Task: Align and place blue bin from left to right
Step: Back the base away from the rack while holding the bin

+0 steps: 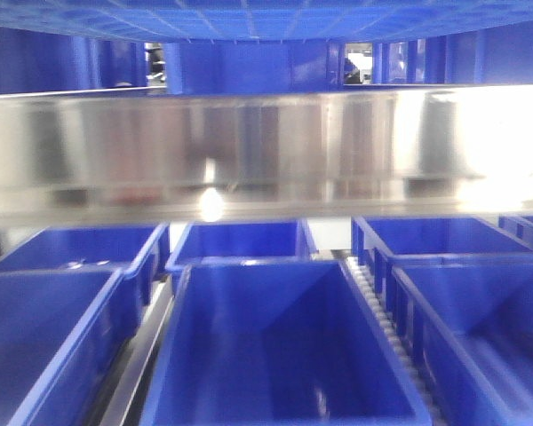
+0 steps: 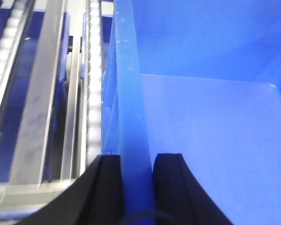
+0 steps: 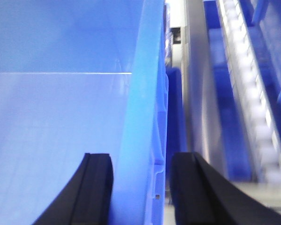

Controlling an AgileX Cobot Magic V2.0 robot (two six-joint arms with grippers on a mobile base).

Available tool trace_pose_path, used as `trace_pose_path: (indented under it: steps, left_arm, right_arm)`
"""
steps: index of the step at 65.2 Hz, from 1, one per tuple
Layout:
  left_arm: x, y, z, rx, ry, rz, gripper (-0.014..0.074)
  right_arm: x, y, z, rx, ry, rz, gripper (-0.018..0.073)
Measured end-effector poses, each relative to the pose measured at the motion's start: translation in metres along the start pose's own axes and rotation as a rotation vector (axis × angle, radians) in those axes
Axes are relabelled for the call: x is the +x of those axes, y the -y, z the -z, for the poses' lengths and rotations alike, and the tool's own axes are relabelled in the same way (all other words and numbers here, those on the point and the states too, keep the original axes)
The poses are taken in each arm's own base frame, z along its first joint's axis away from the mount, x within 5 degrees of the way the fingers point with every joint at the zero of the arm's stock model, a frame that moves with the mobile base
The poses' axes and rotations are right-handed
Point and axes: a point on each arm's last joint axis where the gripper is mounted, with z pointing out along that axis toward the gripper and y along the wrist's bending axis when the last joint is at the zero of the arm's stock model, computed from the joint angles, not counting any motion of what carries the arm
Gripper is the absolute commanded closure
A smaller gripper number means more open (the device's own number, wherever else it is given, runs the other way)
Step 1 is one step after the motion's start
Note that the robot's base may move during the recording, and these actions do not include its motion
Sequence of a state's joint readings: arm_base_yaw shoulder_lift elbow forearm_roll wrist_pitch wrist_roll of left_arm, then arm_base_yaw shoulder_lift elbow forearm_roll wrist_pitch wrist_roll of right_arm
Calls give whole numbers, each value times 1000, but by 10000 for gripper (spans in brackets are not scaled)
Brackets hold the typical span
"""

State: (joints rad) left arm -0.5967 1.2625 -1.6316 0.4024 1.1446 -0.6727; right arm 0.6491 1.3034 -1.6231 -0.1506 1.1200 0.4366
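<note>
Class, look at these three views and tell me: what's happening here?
A two-armed robot holds the blue bin by opposite side walls: the left claw straddles one rim, the right claw the other. In the front view its ribbed underside shows above a shelf of darker trays; it isn't set down yet.

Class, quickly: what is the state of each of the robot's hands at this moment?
Left hand: closed, gripping a side wall of the blue bin.
Right hand: closed, gripping the opposite side wall of the blue bin.
</note>
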Motion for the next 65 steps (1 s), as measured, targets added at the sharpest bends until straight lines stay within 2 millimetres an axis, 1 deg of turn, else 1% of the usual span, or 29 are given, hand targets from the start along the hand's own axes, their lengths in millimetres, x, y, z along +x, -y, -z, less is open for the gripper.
trace_pose_path:
  steps: [65]
  left_arm:
    - [0, -1, 0, -6, 5, -3, 708]
  right_arm:
    - [0, 0, 0, -4, 0, -2, 640]
